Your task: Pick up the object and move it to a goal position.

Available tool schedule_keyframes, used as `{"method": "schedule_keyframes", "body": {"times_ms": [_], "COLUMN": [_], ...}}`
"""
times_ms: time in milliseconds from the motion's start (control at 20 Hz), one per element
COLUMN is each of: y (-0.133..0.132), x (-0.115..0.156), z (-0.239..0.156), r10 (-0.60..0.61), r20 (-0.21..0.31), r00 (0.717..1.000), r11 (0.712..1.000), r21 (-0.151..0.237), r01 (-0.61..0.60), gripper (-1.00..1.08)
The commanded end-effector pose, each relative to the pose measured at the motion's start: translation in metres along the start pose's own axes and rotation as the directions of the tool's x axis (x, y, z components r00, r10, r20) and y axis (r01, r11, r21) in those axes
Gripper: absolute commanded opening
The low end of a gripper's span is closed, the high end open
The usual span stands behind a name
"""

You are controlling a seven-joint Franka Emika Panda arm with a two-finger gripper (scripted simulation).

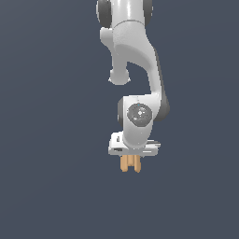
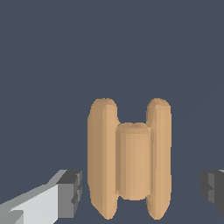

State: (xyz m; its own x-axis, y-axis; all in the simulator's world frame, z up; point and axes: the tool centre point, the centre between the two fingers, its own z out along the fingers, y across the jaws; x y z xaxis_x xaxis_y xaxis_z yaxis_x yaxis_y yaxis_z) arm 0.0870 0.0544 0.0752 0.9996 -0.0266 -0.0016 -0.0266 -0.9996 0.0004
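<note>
Gripper [image 2: 140, 192] spread wide, pads apart from object [image 2: 129, 159], nothing held. Object sits between pads, directly beneath wrist at 6 o'clock. Centre over narrow middle, then close evenly on ribs.

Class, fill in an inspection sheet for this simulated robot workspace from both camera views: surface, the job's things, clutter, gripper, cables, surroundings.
Surface: plain dark blue-grey floor, no markings seen.
Job's things: tan-orange spool-like object, two thick ribs joined by a narrower middle.
Clutter: nothing seen.
Gripper: gripper open, a gap between each dark pad and the object's ribs in the wrist view; the object sits between the fingers.
Cables: nothing seen.
Surroundings: white arm above; no goal marker seen.
</note>
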Motion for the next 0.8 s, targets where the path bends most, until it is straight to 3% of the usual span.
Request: {"method": "schedule_keyframes", "body": {"times_ms": [0, 750], "y": [0.0, 0.0], "x": [0.0, 0.001], "z": [0.0, 0.051], "r10": [0.0, 0.002], "r20": [-0.001, -0.002], "r00": [1.0, 1.0], "r11": [1.0, 1.0], "r21": [0.0, 0.0], "r01": [0.0, -0.002], "gripper": [1.0, 1.0]}}
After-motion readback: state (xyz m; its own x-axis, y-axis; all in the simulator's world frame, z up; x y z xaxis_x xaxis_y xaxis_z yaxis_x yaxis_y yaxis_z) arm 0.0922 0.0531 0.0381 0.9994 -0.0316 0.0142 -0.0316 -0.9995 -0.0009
